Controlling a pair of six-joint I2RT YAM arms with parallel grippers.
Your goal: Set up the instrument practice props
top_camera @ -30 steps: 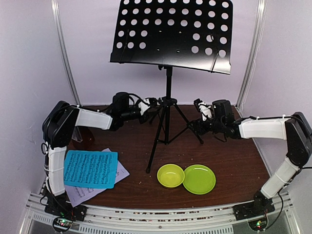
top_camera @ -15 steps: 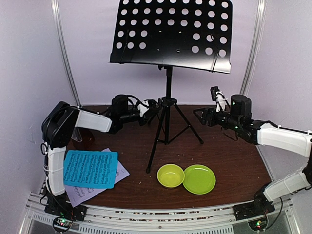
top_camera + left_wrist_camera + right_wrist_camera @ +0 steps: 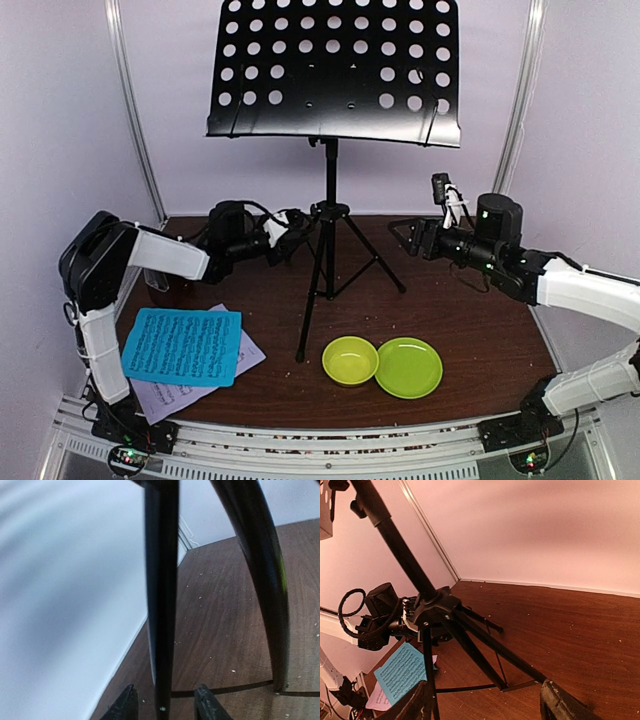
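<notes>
Stand position: the black tripod music stand (image 3: 330,115) is upright at the back centre of the table (image 3: 480,320), with its perforated desk facing the arms and nothing on it.

Left gripper (image 3: 285,232): level with the tripod hub (image 3: 432,605). In the left wrist view its fingertips (image 3: 127,706) straddle one tripod leg (image 3: 161,605), with a narrow gap visible on each side. Whether the pads actually clamp the leg cannot be told. Likely purpose is a hold low on the frame, so the stand can be shifted without tipping its top-heavy desk.

Right gripper (image 3: 415,238): in the air to the right of the tripod, touching nothing. The jaws are spread wide and the fingers (image 3: 415,702) frame the legs from a distance. Probably placed to steady or catch the stand.

Sheets: the blue sheet (image 3: 183,346) lies flat at front left, overlapping the pale lilac-white sheet (image 3: 170,395). Both are well apart from the stand and not yet placed.

Metronome: a small clear-covered object (image 3: 157,282) behind the left forearm may be it, but it is mostly hidden.

Yellow-green bowl (image 3: 350,360) and green plate (image 3: 408,367): touching, front centre, not involved.

Writing: printed staves on the blue sheet, too small to read. No brand marks are legible.
</notes>
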